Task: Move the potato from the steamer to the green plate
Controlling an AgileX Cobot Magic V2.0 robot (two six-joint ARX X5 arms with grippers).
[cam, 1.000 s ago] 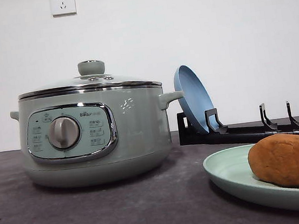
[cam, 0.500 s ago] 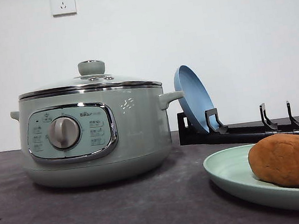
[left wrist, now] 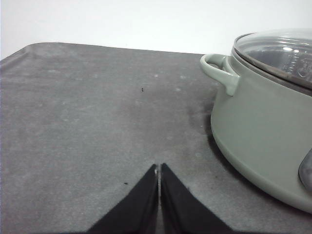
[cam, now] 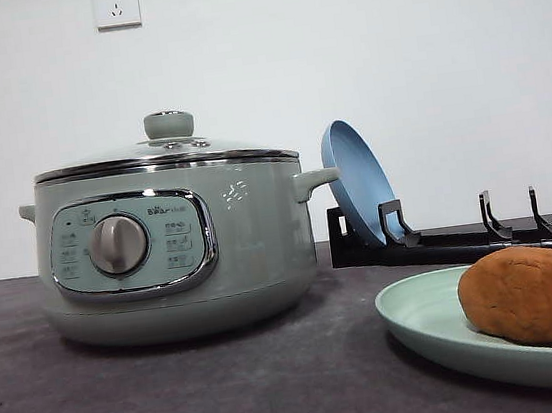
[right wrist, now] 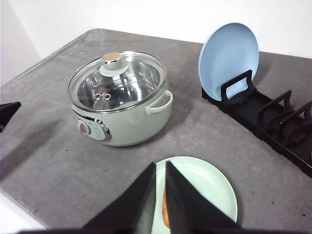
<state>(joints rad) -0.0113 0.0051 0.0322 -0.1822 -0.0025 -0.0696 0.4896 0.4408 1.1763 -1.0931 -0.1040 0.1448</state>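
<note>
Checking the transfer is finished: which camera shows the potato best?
The front view: the potato lies in plain sight on the green plate. The right wrist view catches just a sliver behind the right tool. The left wrist view faces the steamer.

Open table [cam: 179, 400] between steamer [cam: 175, 244] and green plate [cam: 422, 325] (seemingly)

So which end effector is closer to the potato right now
Right. The right end effector hangs high and back from the potato on the green plate; the left end effector sits beyond the steamer.
</note>
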